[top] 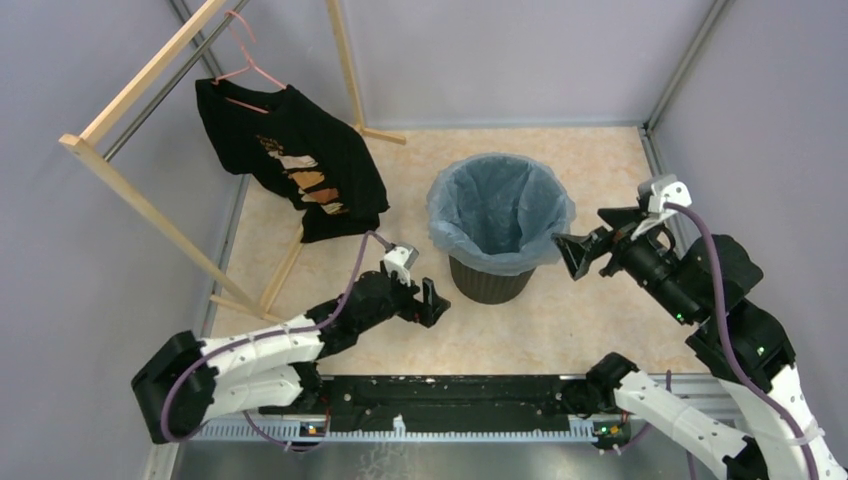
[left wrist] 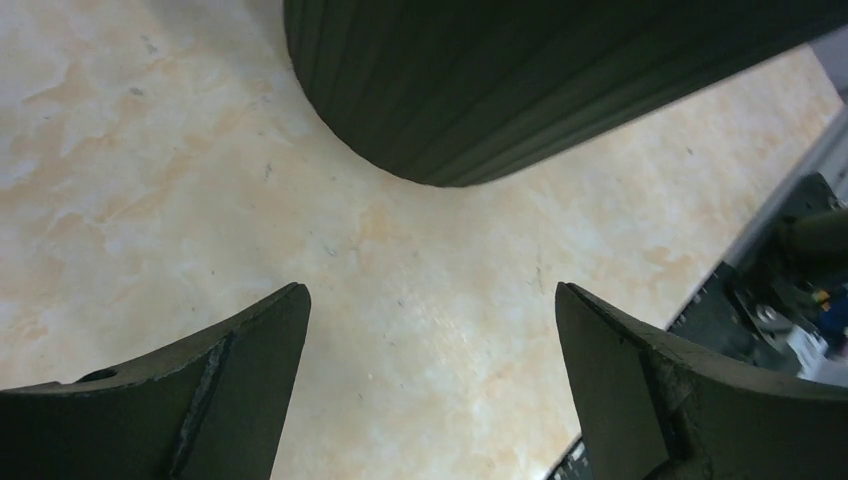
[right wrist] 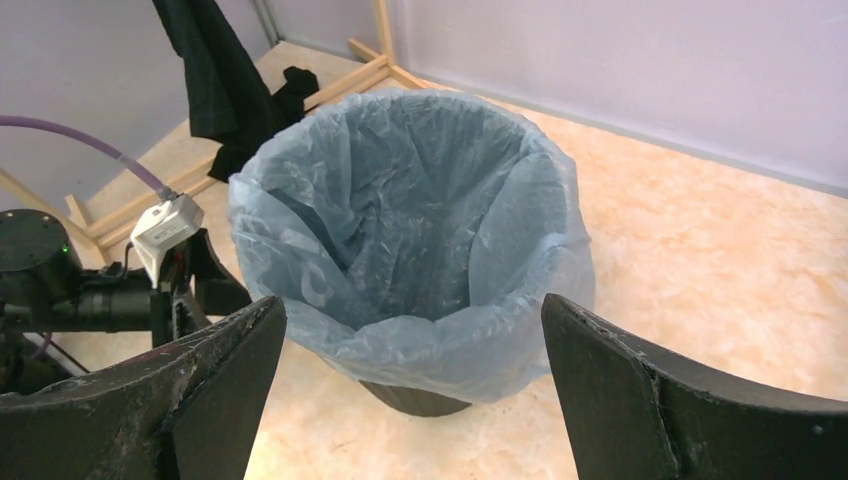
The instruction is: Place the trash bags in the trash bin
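Pale-blue wrinkly bag [top: 500,200] lines black ribbed bin [top: 487,285], apparently overlapping whole rim; both jaws wide, empty.

Beige marbled tabletop [top: 600,310]. Black ribbed trash bin [top: 487,284] stands upright near centre. Wooden clothes rack [top: 283,268] feet rest along left side and back.

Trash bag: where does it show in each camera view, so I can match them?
Top external: centre, bag lining the bin.
Left wrist: not in it; only the bin, ribbed side, top.
Right wrist: bag at centre, folded over the rim.
Shared landmark: the bin.
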Controlling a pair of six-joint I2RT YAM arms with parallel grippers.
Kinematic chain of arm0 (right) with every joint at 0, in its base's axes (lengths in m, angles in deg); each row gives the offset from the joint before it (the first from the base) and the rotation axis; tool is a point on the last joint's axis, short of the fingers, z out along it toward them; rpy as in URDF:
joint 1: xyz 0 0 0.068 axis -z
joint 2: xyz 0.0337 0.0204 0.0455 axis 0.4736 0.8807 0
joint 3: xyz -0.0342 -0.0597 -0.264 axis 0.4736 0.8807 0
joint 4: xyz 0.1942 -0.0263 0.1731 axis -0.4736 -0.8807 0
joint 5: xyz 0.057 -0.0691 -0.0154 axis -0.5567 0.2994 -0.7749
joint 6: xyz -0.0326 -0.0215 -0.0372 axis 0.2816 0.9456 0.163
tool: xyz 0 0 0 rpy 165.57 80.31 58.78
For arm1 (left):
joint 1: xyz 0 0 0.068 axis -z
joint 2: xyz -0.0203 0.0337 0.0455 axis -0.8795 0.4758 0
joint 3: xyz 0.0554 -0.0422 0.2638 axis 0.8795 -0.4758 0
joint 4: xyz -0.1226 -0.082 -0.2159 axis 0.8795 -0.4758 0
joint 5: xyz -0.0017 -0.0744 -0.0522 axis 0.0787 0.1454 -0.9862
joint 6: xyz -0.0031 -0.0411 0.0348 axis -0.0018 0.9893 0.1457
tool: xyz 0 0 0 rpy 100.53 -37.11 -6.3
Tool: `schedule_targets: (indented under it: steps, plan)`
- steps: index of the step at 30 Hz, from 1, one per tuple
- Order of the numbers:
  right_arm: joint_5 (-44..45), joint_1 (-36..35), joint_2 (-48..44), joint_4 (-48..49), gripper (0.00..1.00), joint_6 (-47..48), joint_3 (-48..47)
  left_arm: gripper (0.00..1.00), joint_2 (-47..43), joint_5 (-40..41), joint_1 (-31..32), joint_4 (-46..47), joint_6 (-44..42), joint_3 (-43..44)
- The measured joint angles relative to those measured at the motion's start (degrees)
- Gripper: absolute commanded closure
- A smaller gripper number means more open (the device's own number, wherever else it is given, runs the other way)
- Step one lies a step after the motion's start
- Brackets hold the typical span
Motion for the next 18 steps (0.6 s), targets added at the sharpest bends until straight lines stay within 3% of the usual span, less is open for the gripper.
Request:
schedule_targets:
  steps: [9,18]
  plan:
    - [2.78,-0.02,-4.61,-1.33,0.01,1.92,0.57,0.02,25.49,6.19,2.40,22.53,-3.63,2.93]
    - [3.56,-0.02,-6.34,-2.75,0.01,2.10,2.01,0.02,47.25,8.15,2.97,31.76,-10.01,24.06]
